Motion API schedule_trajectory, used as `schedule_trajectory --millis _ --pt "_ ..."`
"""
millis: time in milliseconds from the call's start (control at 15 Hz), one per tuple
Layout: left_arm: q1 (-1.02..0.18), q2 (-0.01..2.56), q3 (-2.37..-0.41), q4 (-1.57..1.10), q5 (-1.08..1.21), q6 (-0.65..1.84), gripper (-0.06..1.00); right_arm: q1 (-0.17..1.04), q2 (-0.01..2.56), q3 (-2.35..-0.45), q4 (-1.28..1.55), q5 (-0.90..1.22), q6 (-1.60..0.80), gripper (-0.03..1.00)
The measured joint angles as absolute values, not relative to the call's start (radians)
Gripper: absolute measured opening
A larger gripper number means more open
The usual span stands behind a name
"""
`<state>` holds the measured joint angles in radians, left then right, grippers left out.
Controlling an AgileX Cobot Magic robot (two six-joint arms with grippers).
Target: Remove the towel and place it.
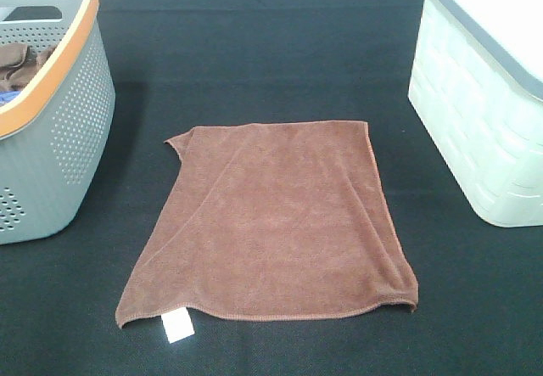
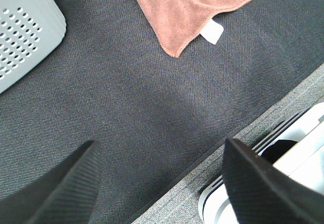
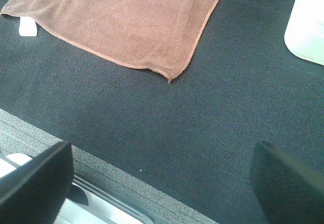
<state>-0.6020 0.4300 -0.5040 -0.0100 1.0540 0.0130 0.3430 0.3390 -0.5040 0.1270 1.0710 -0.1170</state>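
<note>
The reddish-brown towel [image 1: 271, 219] lies spread flat on the black mat in the middle of the table, its small white tag [image 1: 178, 326] at the near left corner. The left wrist view catches that tagged corner of the towel [image 2: 187, 6], and the right wrist view shows the towel [image 3: 121, 16] with its near right corner. My left gripper [image 2: 162, 183] is open over bare mat near the table's front edge, short of the towel. My right gripper [image 3: 162, 183] is open too, also back from the towel, holding nothing. Neither gripper appears in the high view.
A grey perforated basket [image 1: 72, 130] with an orange rim stands at the left, with another brown cloth [image 1: 19, 64] inside. A white lidded bin [image 1: 484, 113] stands at the right. The mat's front edge [image 3: 101, 173] meets a grey strip close under both grippers.
</note>
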Motion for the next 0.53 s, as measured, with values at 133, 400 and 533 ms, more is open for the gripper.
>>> schedule_trajectory --millis 133,400,533 --pt "-0.602 0.43 -0.504 -0.01 1.054 0.013 0.65 0.343 0.339 -0.504 0.127 1.071 -0.117 0.89" --pt "-0.537 0.43 -0.504 -0.012 1.052 0.013 0.65 0.33 0.338 -0.504 0.131 1.071 -0.117 0.89" --pt "-0.344 0.385 -0.503 -0.011 1.051 0.013 0.65 0.203 0.317 -0.504 0.143 1.07 -0.117 0.89"
